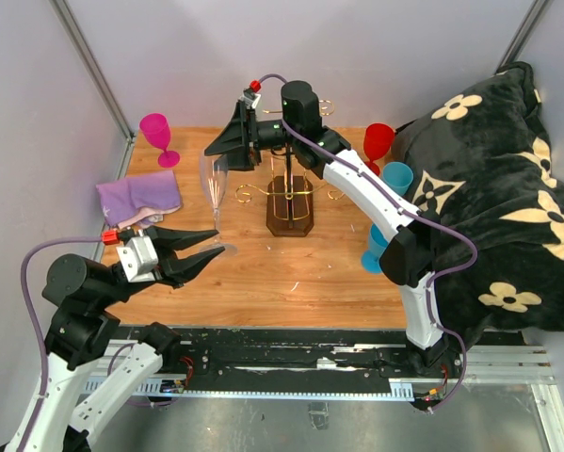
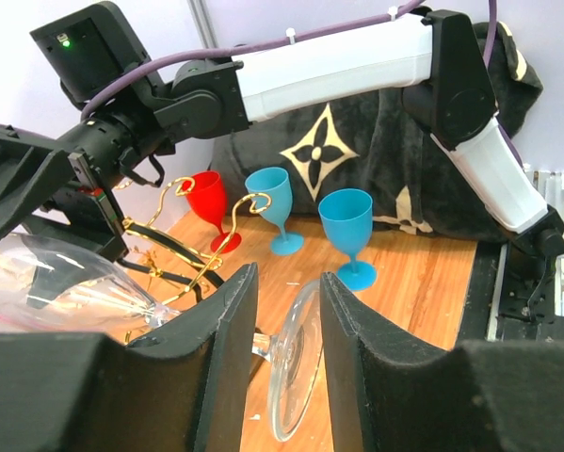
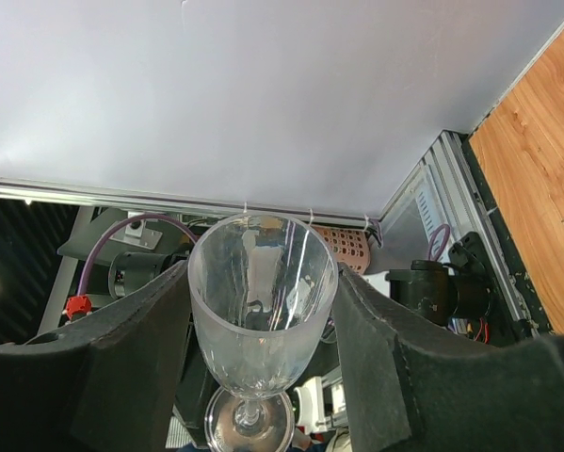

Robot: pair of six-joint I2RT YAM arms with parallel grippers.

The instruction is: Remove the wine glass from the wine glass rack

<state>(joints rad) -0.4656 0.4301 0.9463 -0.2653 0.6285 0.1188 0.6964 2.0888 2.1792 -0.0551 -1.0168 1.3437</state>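
A clear wine glass hangs tilted in the air left of the wine glass rack, a gold wire stand on a dark wooden base. My right gripper is shut on its bowl, one finger pressing on each side. My left gripper is open around the glass's foot. The foot stands edge-on in the gap, and the stem runs behind the left finger. In the left wrist view the rack's gold hooks are bare.
A pink goblet and a purple cloth sit at the back left. A red goblet and two blue ones stand right of the rack. A black flowered blanket covers the right side.
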